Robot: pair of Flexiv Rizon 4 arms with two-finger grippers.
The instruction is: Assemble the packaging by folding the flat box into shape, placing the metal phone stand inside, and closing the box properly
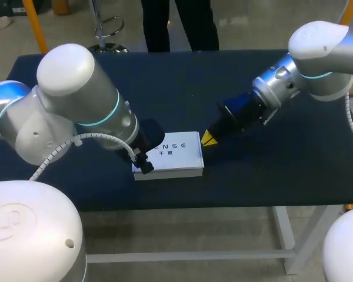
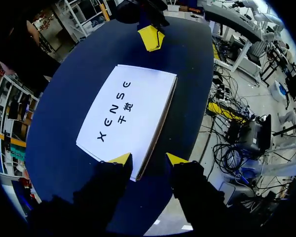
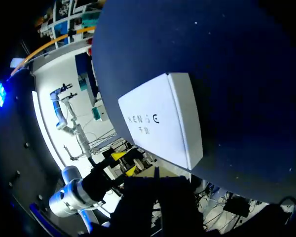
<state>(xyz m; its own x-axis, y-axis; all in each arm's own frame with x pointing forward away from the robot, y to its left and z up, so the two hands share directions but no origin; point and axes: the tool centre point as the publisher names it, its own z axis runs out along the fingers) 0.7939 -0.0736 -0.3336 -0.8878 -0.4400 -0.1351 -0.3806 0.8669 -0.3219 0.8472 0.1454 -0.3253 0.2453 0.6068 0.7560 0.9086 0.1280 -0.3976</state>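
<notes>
**Box lies between both pincers, left one nearer**

The white cardboard box (image 1: 175, 154) rests flat on the dark blue table (image 1: 265, 176), its long axis running from one arm to the other. The left gripper (image 2: 148, 160) sits at the box's near-left corner with its yellow tips apart: one is above the lid and the other is beside the side edge, so the corner lies in the gap, not clamped. The right gripper (image 1: 209, 138) is just off the opposite corner, its tips together on nothing. The left arm looks better placed for the next move. No metal phone stand shows. The lid carries a row of dark letters with smaller characters beneath.
</notes>
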